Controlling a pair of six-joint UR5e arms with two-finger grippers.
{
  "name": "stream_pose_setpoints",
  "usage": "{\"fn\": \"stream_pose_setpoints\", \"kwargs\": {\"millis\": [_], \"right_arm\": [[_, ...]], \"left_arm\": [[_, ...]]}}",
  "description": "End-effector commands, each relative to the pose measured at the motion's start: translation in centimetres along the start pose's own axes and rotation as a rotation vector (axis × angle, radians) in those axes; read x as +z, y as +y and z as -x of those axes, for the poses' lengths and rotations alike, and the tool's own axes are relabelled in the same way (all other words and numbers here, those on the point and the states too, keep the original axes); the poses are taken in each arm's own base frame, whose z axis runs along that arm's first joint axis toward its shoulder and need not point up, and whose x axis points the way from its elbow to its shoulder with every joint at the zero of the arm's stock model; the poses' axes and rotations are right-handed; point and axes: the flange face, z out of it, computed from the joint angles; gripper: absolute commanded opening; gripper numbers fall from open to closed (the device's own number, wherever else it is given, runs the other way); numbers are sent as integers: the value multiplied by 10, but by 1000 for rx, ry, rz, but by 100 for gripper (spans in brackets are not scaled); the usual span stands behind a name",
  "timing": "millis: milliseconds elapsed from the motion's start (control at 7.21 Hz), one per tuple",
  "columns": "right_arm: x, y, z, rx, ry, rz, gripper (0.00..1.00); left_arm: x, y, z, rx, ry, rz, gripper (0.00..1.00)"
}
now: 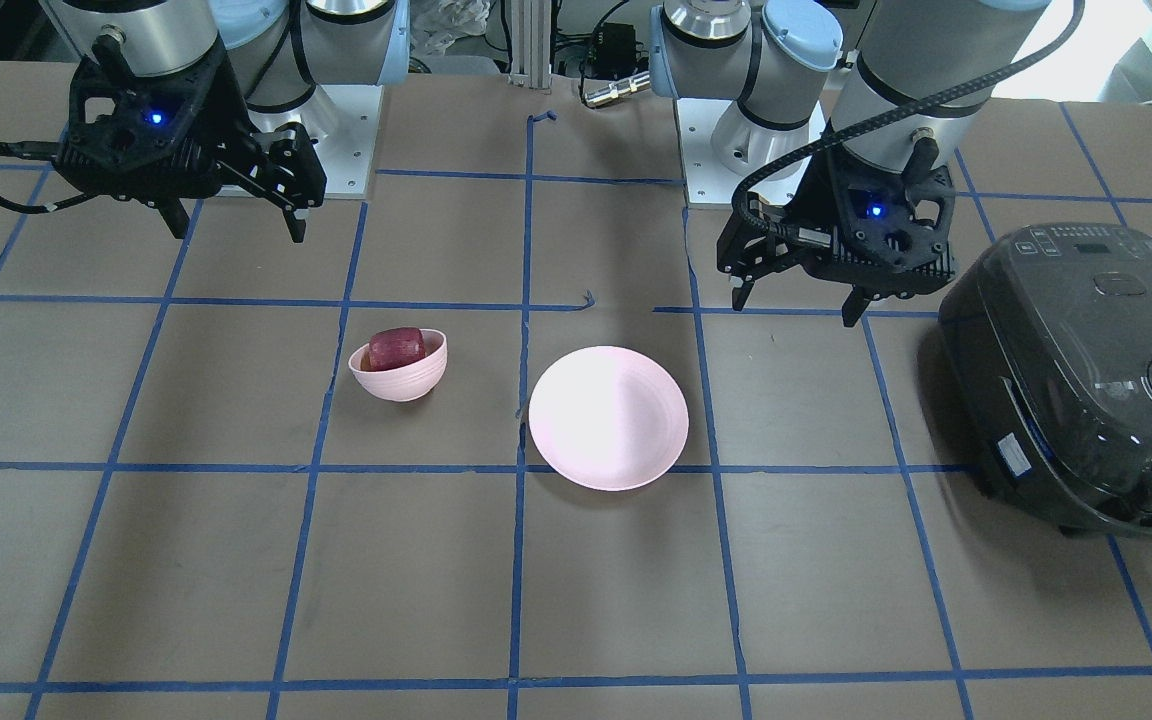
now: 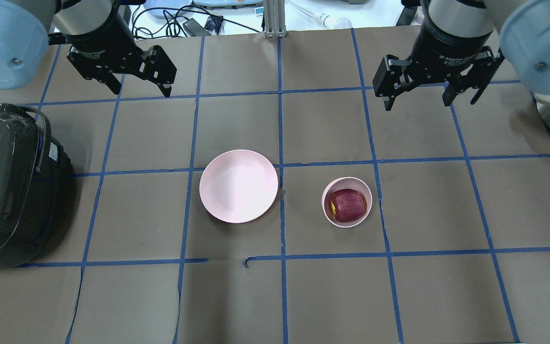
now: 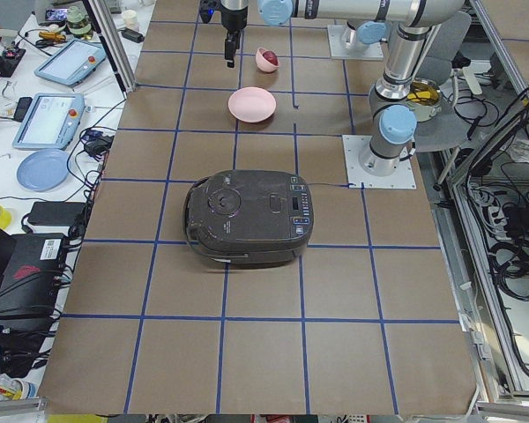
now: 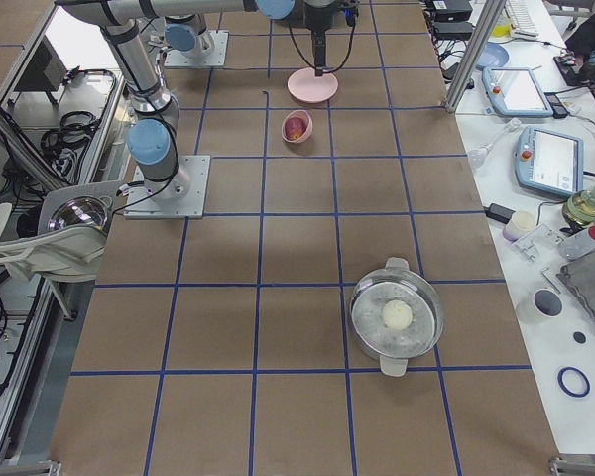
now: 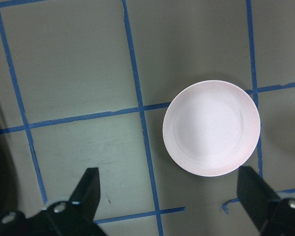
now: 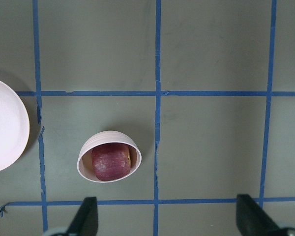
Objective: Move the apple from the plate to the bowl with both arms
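Note:
The dark red apple (image 1: 397, 347) lies inside the small deep pink bowl (image 1: 406, 385); it also shows in the overhead view (image 2: 348, 205) and the right wrist view (image 6: 110, 163). The wide pink plate (image 1: 608, 418) is bare and stands next to the bowl (image 2: 333, 185), toward the left arm's side (image 2: 238, 185). My left gripper (image 2: 140, 91) is open and empty, raised well behind the plate (image 5: 211, 128). My right gripper (image 2: 418, 104) is open and empty, raised behind and apart from the bowl. In the front-facing view the left gripper (image 1: 794, 308) is on the right and the right gripper (image 1: 238, 232) on the left.
A large black rice cooker (image 2: 7, 186) stands on the table's left end. A steel pot (image 4: 397, 319) holding a white ball stands at the right end. Blue tape lines grid the brown table cover.

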Motion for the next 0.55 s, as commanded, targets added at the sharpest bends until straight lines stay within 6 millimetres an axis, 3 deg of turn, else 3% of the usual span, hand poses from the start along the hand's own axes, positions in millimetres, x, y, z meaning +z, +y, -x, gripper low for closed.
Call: {"fn": "stream_pose_setpoints", "kwargs": {"millis": [0, 416], "right_arm": [[0, 0, 0, 0, 0, -1, 100], [1, -1, -1, 3, 0, 0, 100]], "left_arm": [[1, 0, -2, -4, -2, 2, 100], [0, -1, -2, -15, -6, -7, 100]]}}
